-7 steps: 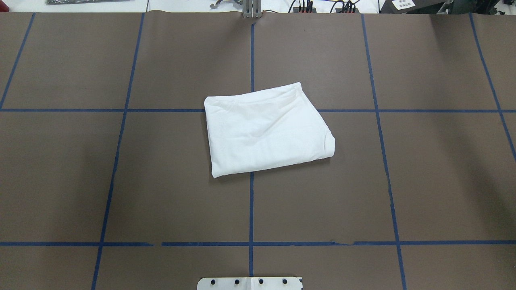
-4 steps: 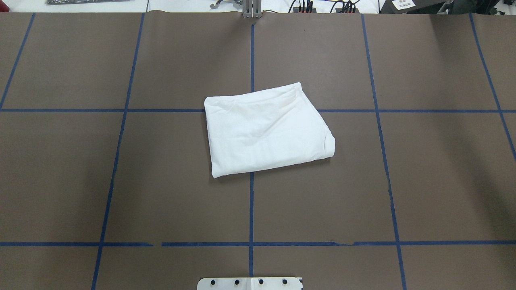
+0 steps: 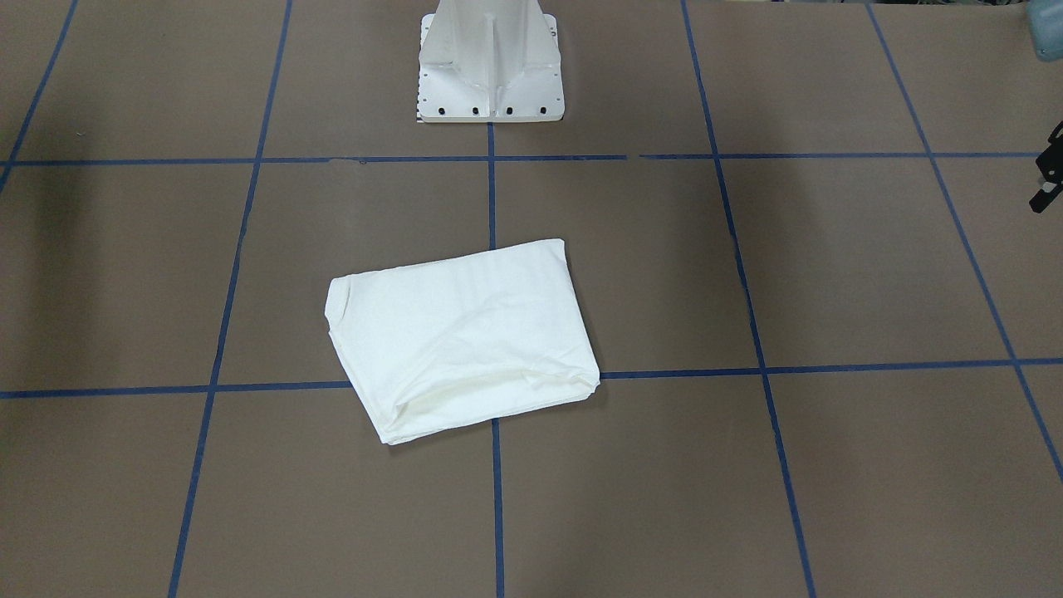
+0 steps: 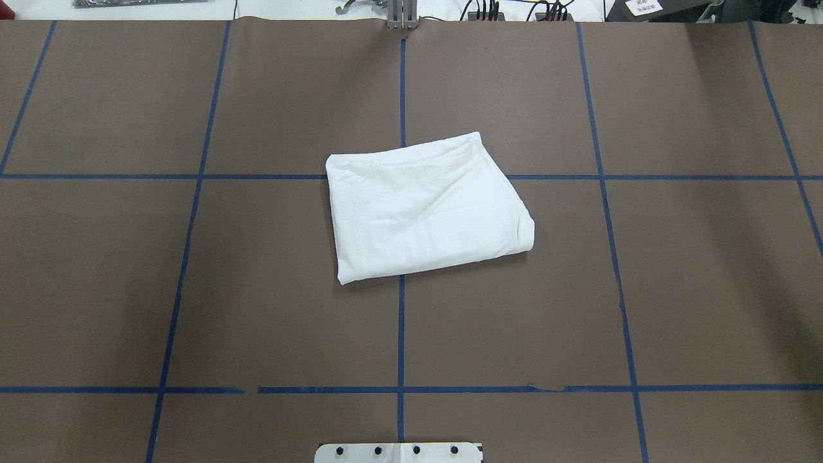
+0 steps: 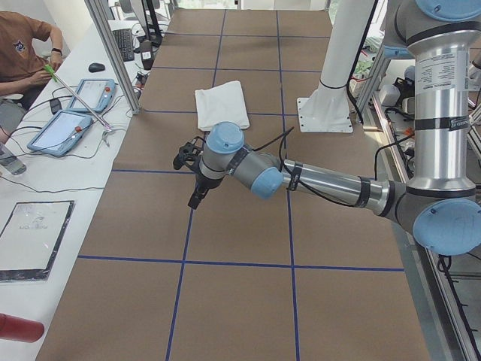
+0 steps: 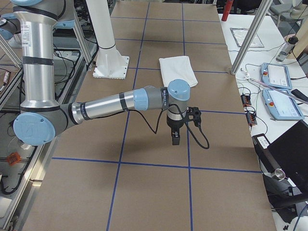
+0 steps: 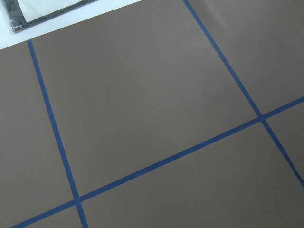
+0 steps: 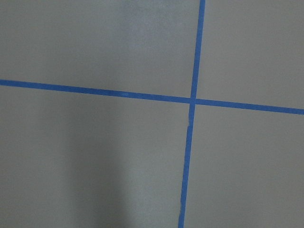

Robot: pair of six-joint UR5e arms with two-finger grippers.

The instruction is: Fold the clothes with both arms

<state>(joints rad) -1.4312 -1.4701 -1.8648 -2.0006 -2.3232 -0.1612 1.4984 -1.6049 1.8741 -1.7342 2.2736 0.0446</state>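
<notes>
The white T-shirt [image 4: 424, 209] lies folded into a compact rectangle at the table's middle, plain side up; its text, collar and label are hidden. It also shows in the front-facing view [image 3: 461, 336] and both side views [image 5: 222, 105] [image 6: 177, 67]. My left gripper [image 5: 195, 200] hangs high over bare table far to the shirt's left; a black bit of it pokes in at the front-facing view's right edge [image 3: 1046, 178]. My right gripper [image 6: 175, 139] points down over bare table far to the shirt's right. I cannot tell whether either is open or shut. The right wrist view shows only table; the left also shows a bit of the white bench.
Blue tape lines [image 4: 400, 334] divide the brown table into squares. The white pedestal base [image 3: 490, 91] stands at the robot's side. An operators' bench with tablets [image 5: 71, 124] [image 6: 281, 77] and aluminium posts [image 5: 113, 53] runs along the far edge; a seated person [image 5: 22, 53] is there.
</notes>
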